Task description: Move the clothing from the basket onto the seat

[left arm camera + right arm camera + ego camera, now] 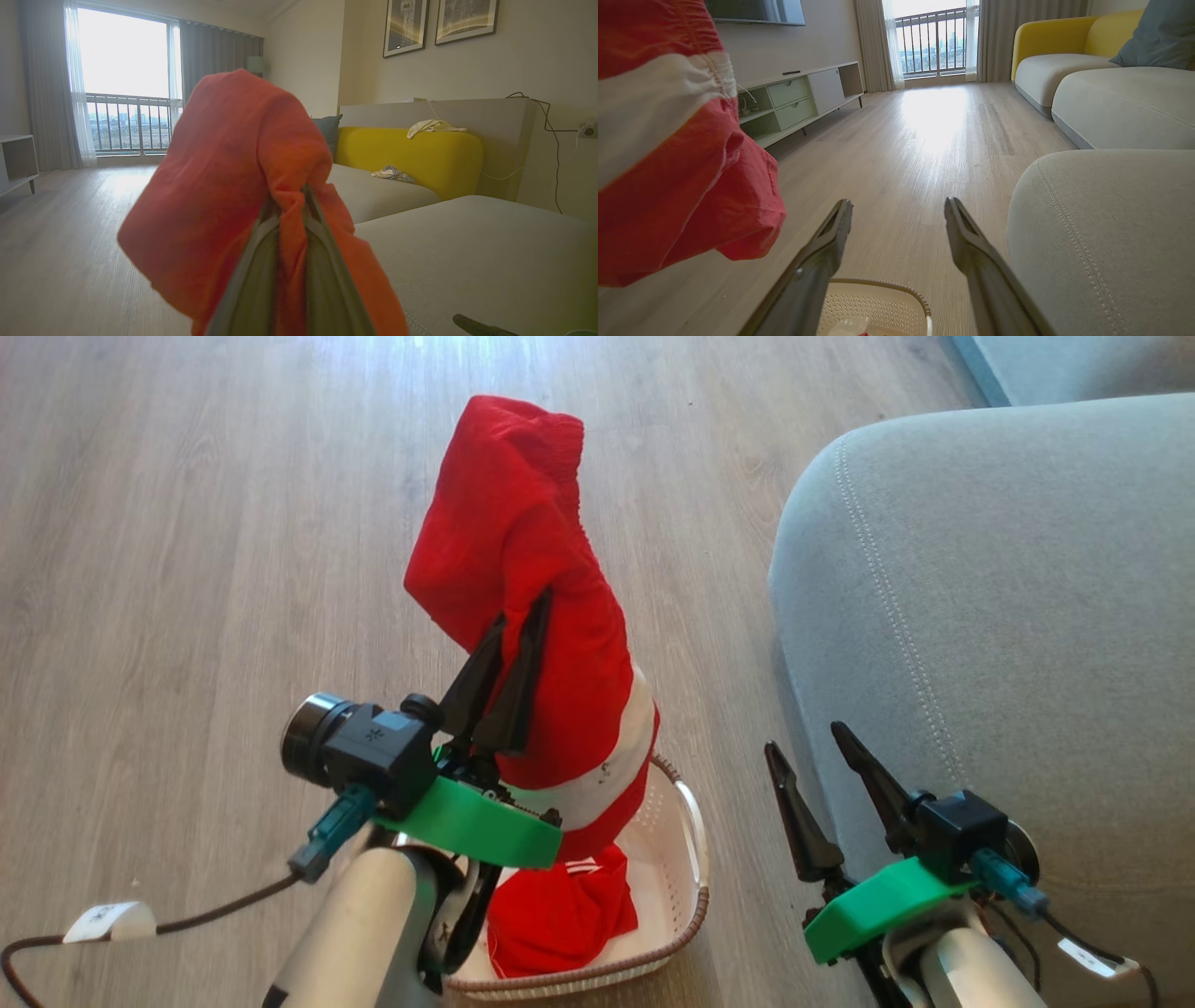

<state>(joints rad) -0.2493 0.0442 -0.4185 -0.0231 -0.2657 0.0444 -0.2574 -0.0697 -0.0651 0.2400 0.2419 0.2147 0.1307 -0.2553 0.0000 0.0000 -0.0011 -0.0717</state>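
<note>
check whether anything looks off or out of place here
Nothing spilled or broken. One red garment hangs bunched from the left gripper above the basket; a second garment lies crumpled inside it. Stray cloths litter the far sofa.

floor (187, 523): pale wood planks | on it: 1 basket (668, 859), just beside the sofa seat (1008, 616) | 1 low cabinet (798, 100) farther off

On floor (187, 523): basket (674, 877), just beside seat (1008, 597) corner. In basket: lower garment (560, 919). Above basket, clear of seat: upper garment (523, 541).
</note>
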